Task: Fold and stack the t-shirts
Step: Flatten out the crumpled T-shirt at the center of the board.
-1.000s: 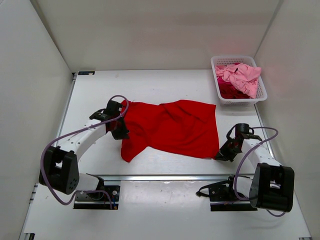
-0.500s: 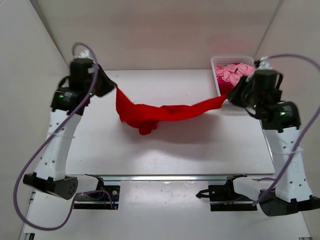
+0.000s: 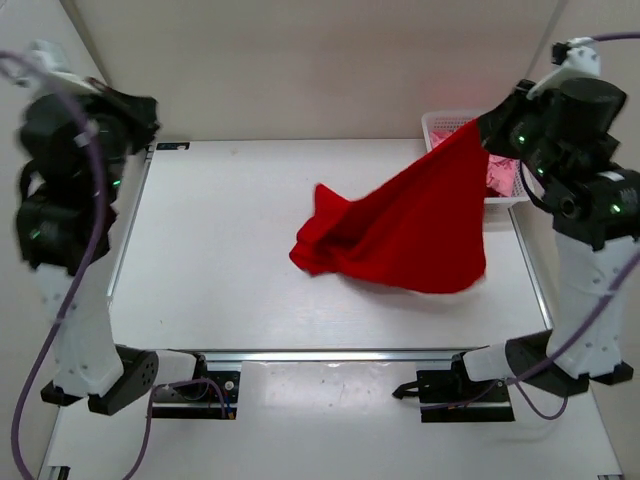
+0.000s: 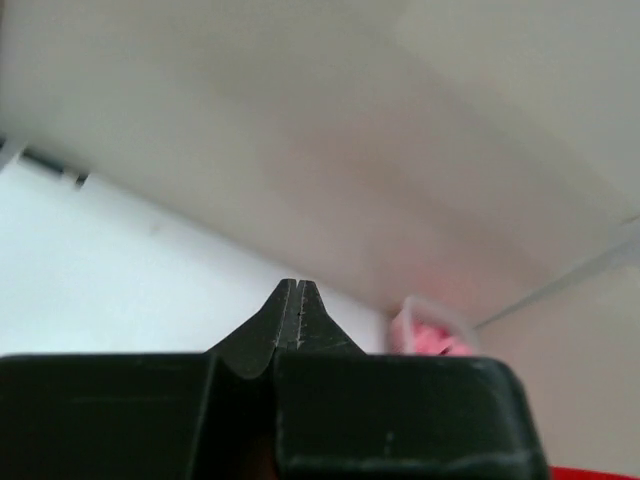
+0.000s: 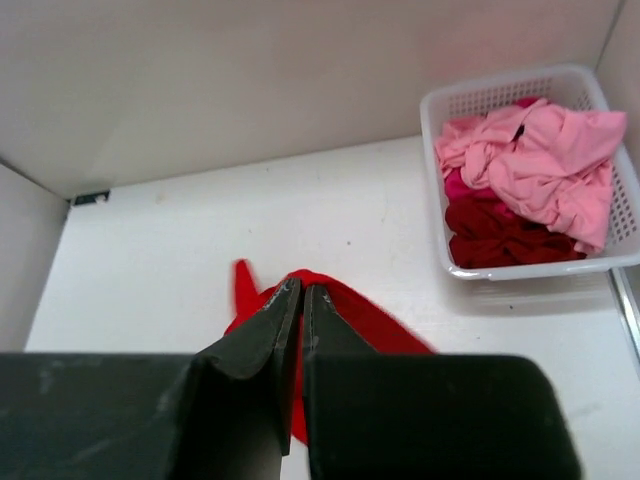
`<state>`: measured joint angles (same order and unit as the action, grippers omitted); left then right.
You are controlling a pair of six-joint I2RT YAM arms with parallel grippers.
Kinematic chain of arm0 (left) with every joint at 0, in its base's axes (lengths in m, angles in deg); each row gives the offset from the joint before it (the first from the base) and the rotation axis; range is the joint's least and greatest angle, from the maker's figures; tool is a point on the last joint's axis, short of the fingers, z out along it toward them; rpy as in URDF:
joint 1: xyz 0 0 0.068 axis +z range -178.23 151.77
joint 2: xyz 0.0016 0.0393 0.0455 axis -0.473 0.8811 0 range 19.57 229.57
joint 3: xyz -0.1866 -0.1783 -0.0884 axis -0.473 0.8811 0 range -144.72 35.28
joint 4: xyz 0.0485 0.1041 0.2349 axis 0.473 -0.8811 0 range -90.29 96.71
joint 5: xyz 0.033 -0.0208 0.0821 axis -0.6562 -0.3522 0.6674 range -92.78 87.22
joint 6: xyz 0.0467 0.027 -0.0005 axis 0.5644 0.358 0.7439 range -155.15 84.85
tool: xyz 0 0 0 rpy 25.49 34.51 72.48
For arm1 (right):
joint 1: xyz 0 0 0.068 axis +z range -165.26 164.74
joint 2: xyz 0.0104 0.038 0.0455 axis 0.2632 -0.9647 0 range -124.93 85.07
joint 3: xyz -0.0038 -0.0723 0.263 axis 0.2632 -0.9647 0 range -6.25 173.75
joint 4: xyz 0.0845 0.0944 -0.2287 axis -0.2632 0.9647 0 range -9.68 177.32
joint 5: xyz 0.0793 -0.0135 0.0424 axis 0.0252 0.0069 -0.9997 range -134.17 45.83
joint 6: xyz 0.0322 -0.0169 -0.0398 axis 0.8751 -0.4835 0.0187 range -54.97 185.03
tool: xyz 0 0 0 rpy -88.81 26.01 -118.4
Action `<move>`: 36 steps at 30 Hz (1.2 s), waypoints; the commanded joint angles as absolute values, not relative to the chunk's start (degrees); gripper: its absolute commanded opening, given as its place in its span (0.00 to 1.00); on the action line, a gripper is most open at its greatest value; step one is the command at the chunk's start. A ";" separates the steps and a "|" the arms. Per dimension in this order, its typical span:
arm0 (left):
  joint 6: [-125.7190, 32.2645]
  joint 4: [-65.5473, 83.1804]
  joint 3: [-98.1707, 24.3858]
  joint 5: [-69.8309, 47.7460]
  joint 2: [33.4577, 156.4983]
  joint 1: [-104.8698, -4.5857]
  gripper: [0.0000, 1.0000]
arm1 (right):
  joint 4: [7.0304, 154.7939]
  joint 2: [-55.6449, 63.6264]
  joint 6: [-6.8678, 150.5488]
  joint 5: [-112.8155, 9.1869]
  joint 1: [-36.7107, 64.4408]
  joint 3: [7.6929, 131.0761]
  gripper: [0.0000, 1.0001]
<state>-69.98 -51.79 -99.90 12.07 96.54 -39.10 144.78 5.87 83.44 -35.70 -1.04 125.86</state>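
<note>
One shirt is in work at this moment. The bright red shirt [image 3: 420,225] hangs from the right claw [image 5: 300,290], which is shut on one corner of it, high above the far right part of the counter [image 3: 220,260]. From this corner the cloth falls as a slanted sheet, and its lower part lies bunched on the counter near the middle. The left claw [image 4: 298,285] is raised at the far left. Its fingers are pressed together and nothing is between them, so it holds no cloth. Three other shirts, the light pink shirt [image 5: 545,160], the magenta shirt [image 5: 455,185] and the dark red shirt [image 5: 495,235], lie in the white basket [image 5: 540,268] at the far right corner.

I judge that the step in hand is to spread the red shirt flat before folding. With one corner held, it cannot open well. The left claw should come down, open, and take a second corner on the same edge. Then both claws can draw apart gently and lay the cloth down smoothly, away from the basket rim, so that nothing catches.
</note>
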 commanded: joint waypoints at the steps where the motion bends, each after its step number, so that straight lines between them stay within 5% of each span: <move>1: -70.92 -58.69 -80.90 10.23 101.94 -39.30 0.00 | 144.04 -1.22 83.13 -39.26 -1.03 126.19 0.00; 6: -71.96 -45.87 -51.73 -3.99 98.86 -41.41 0.00 | 145.00 -0.71 83.83 -40.22 -1.64 121.65 0.00; 8: -76.70 -34.04 -36.60 -11.87 97.01 -42.20 0.09 | 143.78 3.57 84.88 -39.08 -0.42 113.16 0.00; 12: -81.11 -22.92 -25.55 -17.63 100.33 -46.14 0.22 | 139.47 13.41 87.78 -41.79 -1.11 94.87 0.00; 22: -83.23 -16.67 -36.51 -14.83 115.53 -58.10 0.31 | 136.74 27.14 91.92 -44.97 -3.93 71.28 0.00; 36: -72.33 -23.96 -65.62 -7.54 140.77 -58.11 0.27 | 135.77 32.77 92.98 -48.22 -4.80 63.27 0.00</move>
